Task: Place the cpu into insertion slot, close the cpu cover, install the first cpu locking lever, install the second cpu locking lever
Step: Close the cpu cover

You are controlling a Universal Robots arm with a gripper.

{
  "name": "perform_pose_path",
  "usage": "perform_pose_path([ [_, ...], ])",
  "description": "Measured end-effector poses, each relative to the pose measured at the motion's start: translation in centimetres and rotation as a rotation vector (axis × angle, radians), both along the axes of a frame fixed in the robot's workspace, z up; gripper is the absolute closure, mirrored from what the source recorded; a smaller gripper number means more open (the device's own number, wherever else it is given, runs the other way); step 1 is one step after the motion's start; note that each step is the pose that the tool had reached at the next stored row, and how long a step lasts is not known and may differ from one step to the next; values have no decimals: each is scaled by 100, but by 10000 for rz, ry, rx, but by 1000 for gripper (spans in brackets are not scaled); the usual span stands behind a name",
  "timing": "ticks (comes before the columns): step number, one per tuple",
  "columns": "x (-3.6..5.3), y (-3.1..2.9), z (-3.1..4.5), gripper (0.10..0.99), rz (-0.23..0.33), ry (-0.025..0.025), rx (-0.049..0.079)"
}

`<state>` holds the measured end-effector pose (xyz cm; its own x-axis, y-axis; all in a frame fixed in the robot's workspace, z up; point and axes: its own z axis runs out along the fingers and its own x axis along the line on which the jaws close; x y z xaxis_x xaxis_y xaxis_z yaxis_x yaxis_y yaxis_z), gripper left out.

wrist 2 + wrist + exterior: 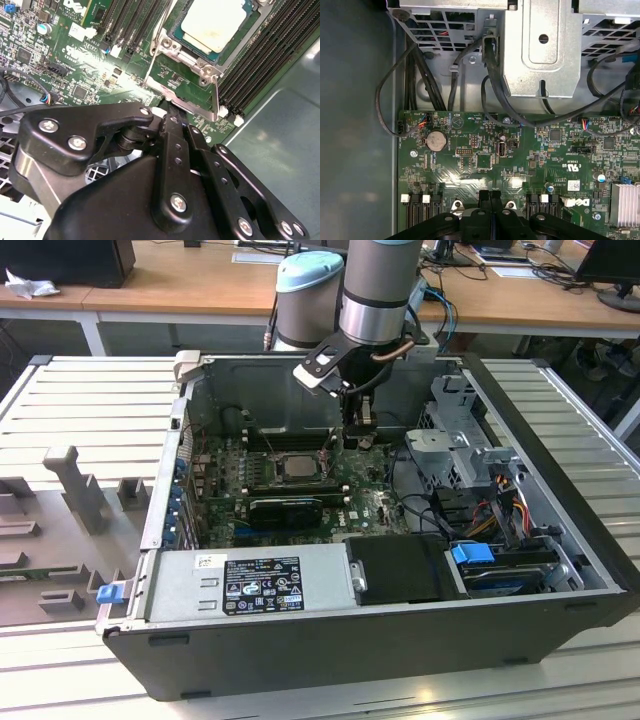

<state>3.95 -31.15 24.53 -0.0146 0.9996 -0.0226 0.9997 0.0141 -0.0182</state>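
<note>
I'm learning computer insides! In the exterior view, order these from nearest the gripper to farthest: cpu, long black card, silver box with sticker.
1. cpu, toward the exterior view's left of the gripper.
2. long black card, in front of the cpu.
3. silver box, at the very front.

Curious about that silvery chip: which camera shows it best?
The second wrist view: the cpu is close up, pale top clear. The exterior view shows it small; the first wrist view faces the green board elsewhere.

Ribbed table (pixel 80 400) carries 1 computer case (pixel 350 650) and 1 tray (pixel 55 540).
</note>
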Motion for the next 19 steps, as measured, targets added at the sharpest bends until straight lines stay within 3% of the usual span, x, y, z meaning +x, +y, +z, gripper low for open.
perform_pose_path([
  [15, -40, 0, 0, 980, 1, -5, 1],
  [19, -85, 0, 0, 980, 2, -8, 0],
])
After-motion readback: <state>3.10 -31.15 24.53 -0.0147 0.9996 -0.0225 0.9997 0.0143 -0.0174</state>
